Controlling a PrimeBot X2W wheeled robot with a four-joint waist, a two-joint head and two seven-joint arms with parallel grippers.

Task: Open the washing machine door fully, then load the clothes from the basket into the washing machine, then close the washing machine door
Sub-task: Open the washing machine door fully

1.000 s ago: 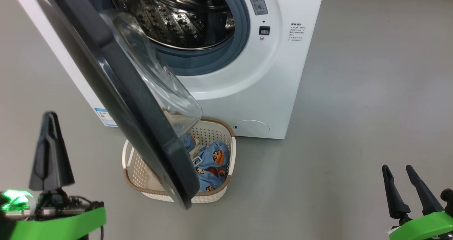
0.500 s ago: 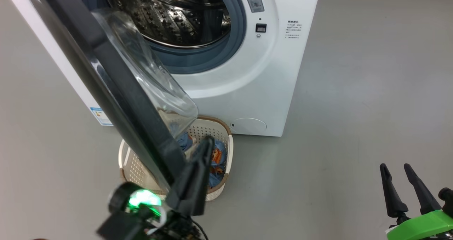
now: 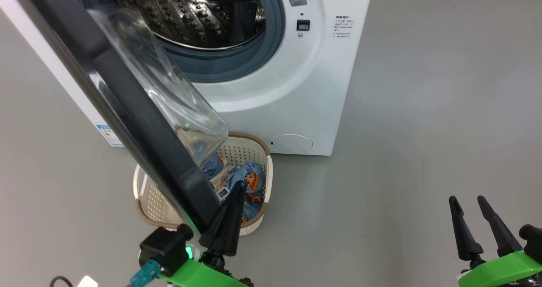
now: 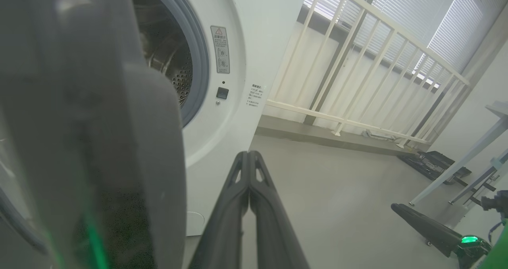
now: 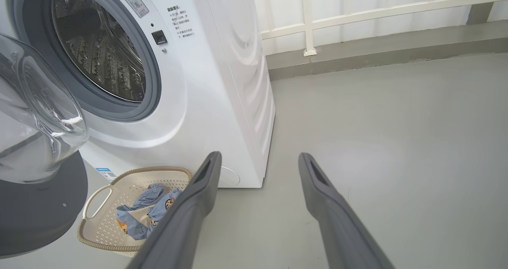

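Note:
The white washing machine (image 3: pixel 296 88) stands at the top with its steel drum exposed. Its door (image 3: pixel 139 126) hangs partly open, the black ring slanting down over the basket (image 3: pixel 156 202) and the glass bowl bulging toward the drum. Light blue clothes (image 3: pixel 252 181) lie in the basket's right half; its left half is hidden behind the door. My left gripper (image 3: pixel 240 185) is shut and empty, pointing up just right of the door's lower edge, over the basket. The door edge (image 4: pixel 99 142) looms left of the left gripper (image 4: pixel 249 154). My right gripper (image 3: pixel 465 200) stands open and empty at the lower right, far from the machine. From the right wrist, the right gripper (image 5: pixel 258 158) faces the empty floor, with the basket (image 5: pixel 158 170) and clothes (image 5: pixel 147 209) off at the lower left.
Grey floor (image 3: pixel 423 130) stretches out right of the machine. Behind it runs a white railing (image 4: pixel 357 62) with blinds. A black case (image 4: pixel 432 162) lies on the floor by white table legs (image 4: pixel 476 150) at the far right.
My left gripper, still shut, has swung from the far lower left to the door's lower edge above the basket. The head camera has shifted a little. The right gripper has stayed put.

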